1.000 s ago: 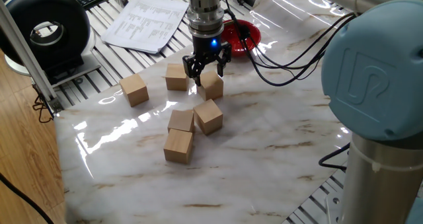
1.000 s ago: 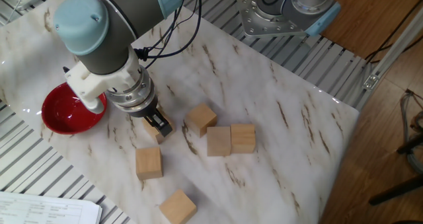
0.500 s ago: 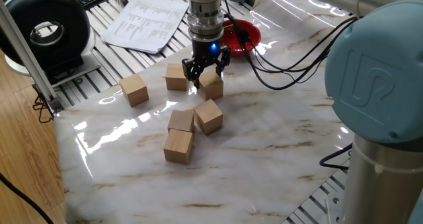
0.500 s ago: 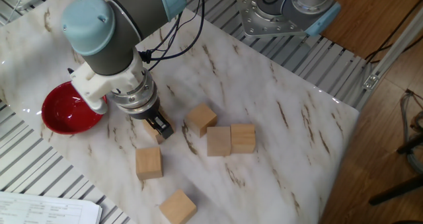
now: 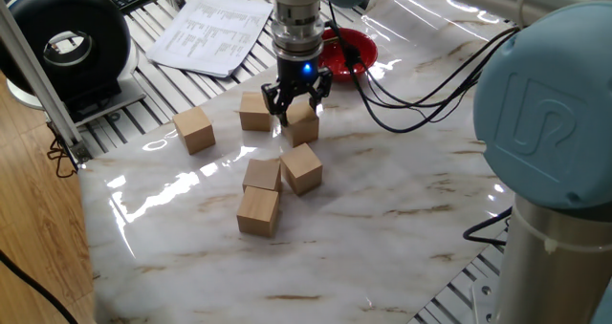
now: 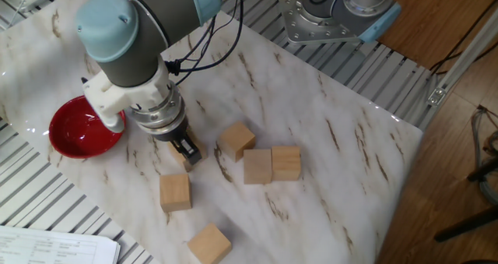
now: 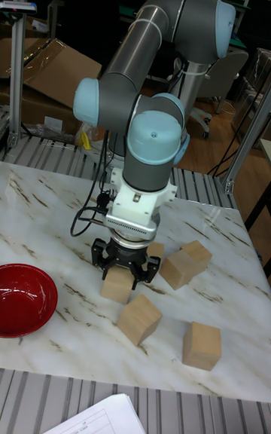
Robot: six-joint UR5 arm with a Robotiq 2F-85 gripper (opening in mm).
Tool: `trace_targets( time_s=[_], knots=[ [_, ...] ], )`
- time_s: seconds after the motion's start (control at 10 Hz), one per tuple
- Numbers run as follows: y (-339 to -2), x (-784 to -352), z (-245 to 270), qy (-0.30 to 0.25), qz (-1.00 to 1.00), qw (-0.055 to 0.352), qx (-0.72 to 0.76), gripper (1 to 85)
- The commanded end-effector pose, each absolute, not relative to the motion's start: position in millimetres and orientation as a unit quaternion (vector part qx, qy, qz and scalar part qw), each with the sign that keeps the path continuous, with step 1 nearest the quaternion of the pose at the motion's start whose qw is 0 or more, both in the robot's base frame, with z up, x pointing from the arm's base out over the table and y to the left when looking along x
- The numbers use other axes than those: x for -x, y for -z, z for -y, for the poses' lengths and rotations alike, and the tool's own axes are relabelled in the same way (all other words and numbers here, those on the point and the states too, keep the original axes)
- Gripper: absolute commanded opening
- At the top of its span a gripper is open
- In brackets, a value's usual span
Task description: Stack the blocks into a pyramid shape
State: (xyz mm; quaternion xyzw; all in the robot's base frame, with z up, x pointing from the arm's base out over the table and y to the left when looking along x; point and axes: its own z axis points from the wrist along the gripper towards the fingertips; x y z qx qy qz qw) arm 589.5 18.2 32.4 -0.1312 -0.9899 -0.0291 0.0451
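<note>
block (image 6: 181, 156) mostly hidden under end effector (image 6: 187, 149)

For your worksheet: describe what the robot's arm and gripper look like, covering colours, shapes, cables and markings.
The arm is thick grey tubing with rounded light-blue joint caps, one embossed with a UR logo. A white and silver ribbed wrist carries the small black two-finger gripper, lit by a blue light. Black cables trail from it.

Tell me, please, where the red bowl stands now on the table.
The red bowl stands near the marble table's left edge in the other fixed view, just left of the gripper, which is down at a block.
</note>
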Motion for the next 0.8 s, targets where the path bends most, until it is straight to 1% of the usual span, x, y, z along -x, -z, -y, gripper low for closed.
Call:
trace_targets(
  time_s=[0.0,0.1,0.2,0.7],
  knots=[
    [-39.2,-595.0,-21.4,0.03,0.98,0.045,0.19,18.0],
    [-39.4,-601.8,-17.4,0.015,0.981,0.036,0.19,12.3],
    [-41.1,-602.7,-19.8,0.018,0.981,0.034,0.19,10.3],
    [-48.1,-592.5,-16.5,0.02,0.987,0.028,0.154,11.3]
  ],
)
